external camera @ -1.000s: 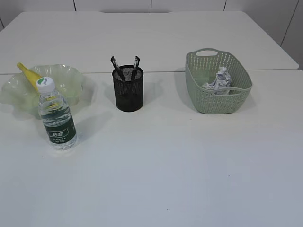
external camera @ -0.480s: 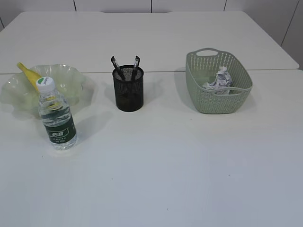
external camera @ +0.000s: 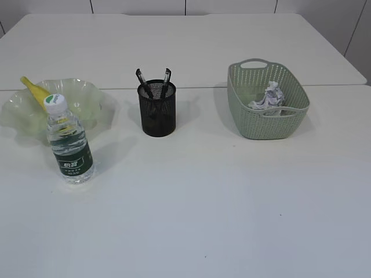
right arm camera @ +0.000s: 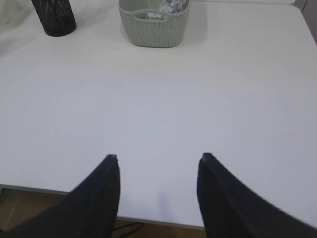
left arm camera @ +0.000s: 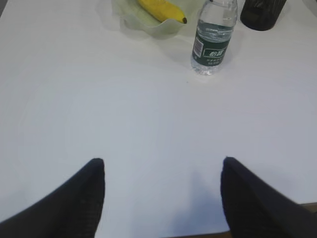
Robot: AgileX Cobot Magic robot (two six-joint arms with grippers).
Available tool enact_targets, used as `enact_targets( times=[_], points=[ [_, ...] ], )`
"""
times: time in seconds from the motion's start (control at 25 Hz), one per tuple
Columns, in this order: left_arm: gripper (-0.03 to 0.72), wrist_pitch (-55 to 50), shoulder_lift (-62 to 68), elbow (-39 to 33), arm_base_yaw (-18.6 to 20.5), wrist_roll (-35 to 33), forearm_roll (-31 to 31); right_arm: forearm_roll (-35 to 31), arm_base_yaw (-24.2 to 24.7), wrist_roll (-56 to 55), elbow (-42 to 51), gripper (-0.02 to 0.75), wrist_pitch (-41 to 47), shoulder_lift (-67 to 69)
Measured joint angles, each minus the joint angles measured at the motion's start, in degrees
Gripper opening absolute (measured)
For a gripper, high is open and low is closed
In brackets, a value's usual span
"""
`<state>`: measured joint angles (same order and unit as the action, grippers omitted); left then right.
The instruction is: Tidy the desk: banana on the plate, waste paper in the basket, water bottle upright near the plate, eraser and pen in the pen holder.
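Water bottle [external camera: 70,141] upright beside plate [external camera: 87,92]; both arms' fingers [left arm camera: 84,198] wide, empty, at near table edge [right arm camera: 148,220].

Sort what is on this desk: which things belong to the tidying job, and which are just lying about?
Belongs to the job:
banana on the plate
water bottle, upright beside the plate
waste paper in the basket
two pens in the pen holder
eraser: not visible

Just lying about:
nothing seen
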<state>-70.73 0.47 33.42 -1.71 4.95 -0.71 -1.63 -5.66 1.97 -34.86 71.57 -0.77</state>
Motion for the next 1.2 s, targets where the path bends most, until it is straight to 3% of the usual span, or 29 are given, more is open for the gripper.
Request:
enact_targets(
  times=[0.24,0.96,1.2],
  points=[
    [0.538,6.2,0.0,-2.6,0.0,-0.3,0.2,0.0,0.0,0.1,5.3,0.377,-6.4,0.0],
    [0.517,6.5,0.0,-3.0,0.1,-0.6,0.3,-0.2,0.1,0.3,5.6,0.378,-6.9,0.0],
    [0.512,6.5,0.0,-3.0,2.3,-0.6,0.3,-0.2,4.3,0.3,5.6,0.378,-7.0,-0.2]
  ],
)
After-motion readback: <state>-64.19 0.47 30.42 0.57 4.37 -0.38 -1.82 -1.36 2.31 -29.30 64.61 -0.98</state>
